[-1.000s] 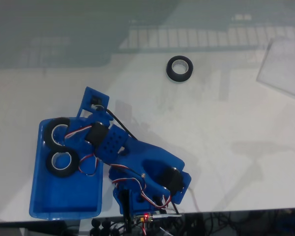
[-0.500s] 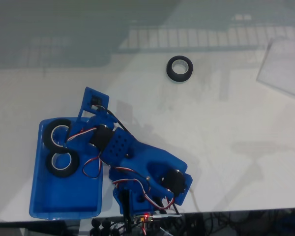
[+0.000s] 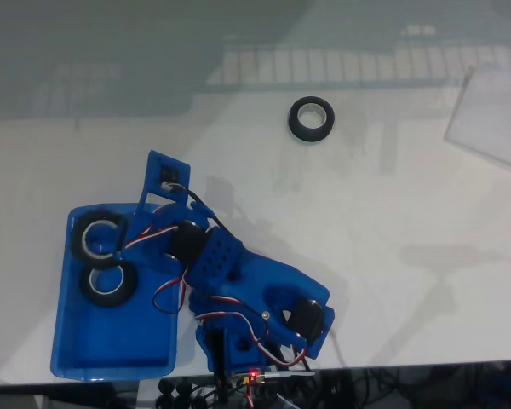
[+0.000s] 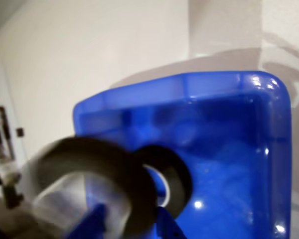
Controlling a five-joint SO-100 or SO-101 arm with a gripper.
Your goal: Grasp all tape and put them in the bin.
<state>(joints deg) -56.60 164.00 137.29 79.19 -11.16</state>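
Count, fixed view: three tape rolls in total. One, the upper tape roll (image 3: 99,237), is at the gripper above the bin. One, the lower tape roll (image 3: 107,282), lies in the bin beside the arm's end. One, the far tape roll (image 3: 311,118), lies well apart from it. One bin (image 3: 111,351). One clear sheet (image 3: 494,115).

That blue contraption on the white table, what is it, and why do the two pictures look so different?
It is a small robot arm. The fixed view looks down on the whole table. The wrist view comes from a camera riding on the arm, so it is close and blurry. A blue bin holds one black tape roll, with a second at the gripper above it; a third roll lies far off on the table. The arm reaches over the bin. Whether its gripper holds the blurred near roll I cannot tell.
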